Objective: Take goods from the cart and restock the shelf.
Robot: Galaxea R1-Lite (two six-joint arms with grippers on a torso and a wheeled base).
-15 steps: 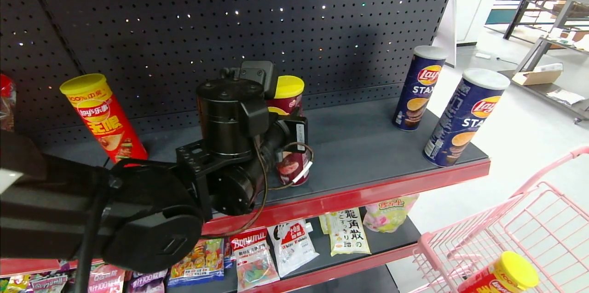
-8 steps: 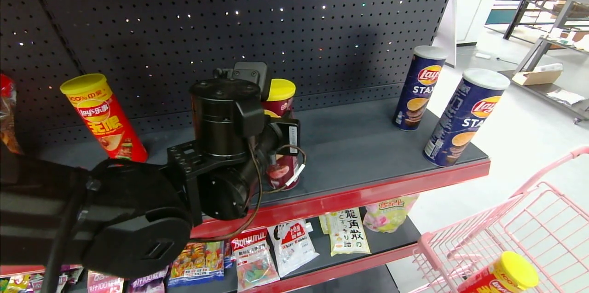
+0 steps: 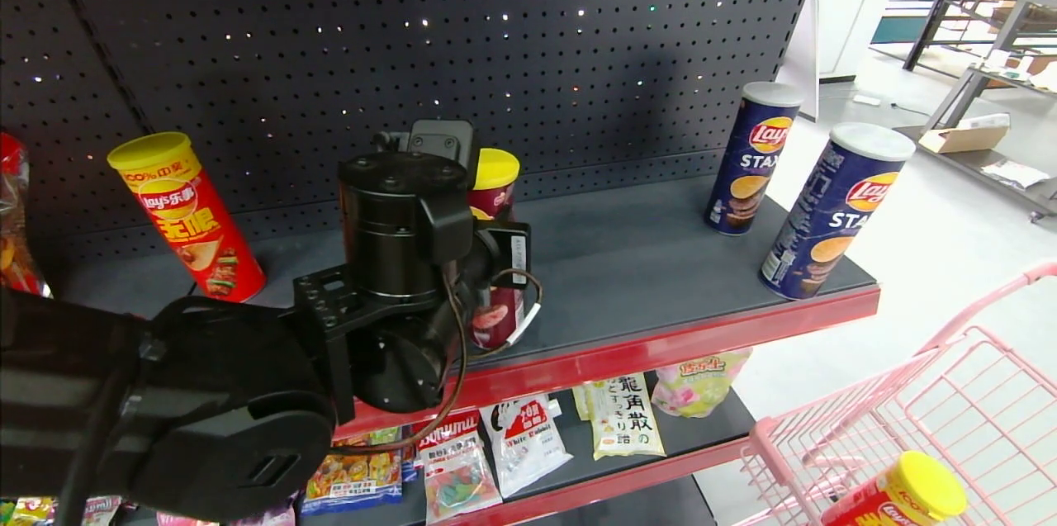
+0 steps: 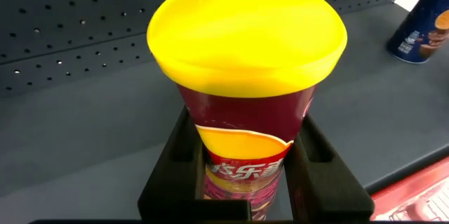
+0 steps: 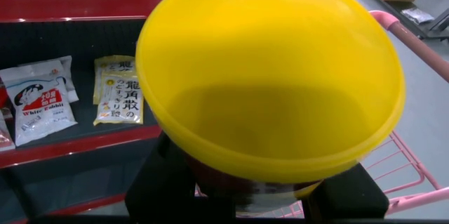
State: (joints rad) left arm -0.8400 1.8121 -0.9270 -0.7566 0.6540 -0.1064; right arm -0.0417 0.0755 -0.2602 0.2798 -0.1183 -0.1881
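left tool (image 4: 247,182) | with maroon can (image 3: 494,179) | shifted left along shelf (image 3: 644,262), toward the red can (image 3: 186,216)

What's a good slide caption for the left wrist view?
Left gripper holds a yellow-lidded maroon chip can upright at the grey shelf, blue can farther along.

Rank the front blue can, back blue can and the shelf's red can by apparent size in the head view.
1. Front blue can and red can: about alike, unranked.
2. Back blue can, smallest, though it stands farther away.
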